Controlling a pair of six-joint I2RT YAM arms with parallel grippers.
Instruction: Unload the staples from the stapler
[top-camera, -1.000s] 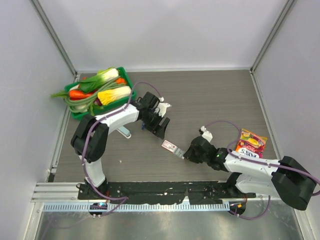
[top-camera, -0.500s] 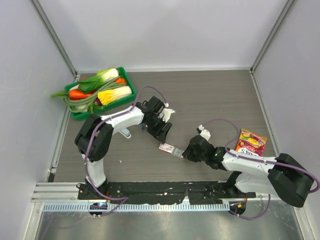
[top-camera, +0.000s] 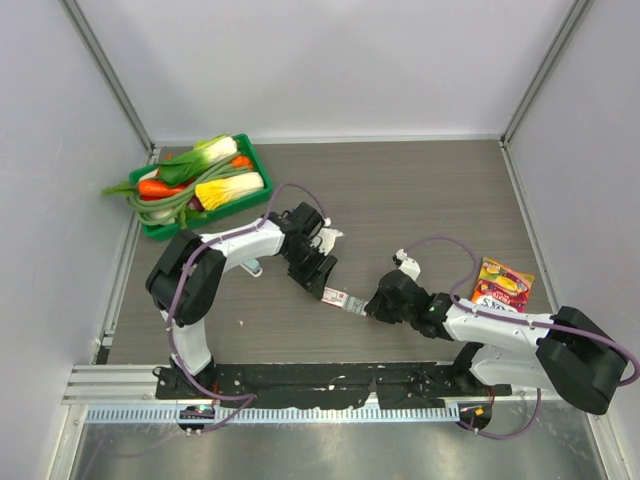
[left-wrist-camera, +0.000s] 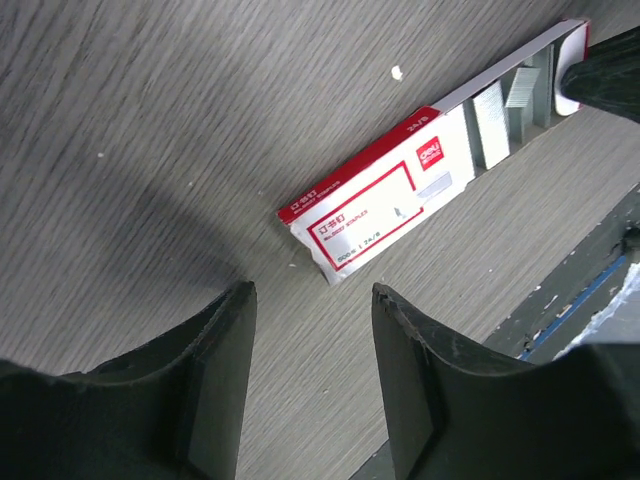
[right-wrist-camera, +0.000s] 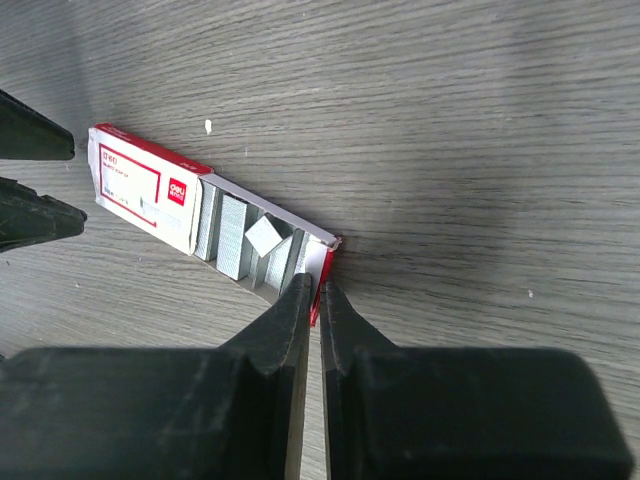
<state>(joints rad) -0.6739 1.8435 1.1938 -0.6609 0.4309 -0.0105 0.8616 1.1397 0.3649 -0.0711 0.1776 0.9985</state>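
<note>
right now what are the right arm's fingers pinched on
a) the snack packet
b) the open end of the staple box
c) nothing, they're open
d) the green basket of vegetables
b: in the right wrist view the right fingers are shut on the end wall of the slid-out tray of the red-and-white staple box, with rows of staples showing inside it.

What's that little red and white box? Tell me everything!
The box is small red-and-white cardboard, lying flat on the grey table. Its inner tray is slid partly out, showing silvery staple strips. The right end effector pinches the tray's end; the open left end effector hovers by the other end.
</note>
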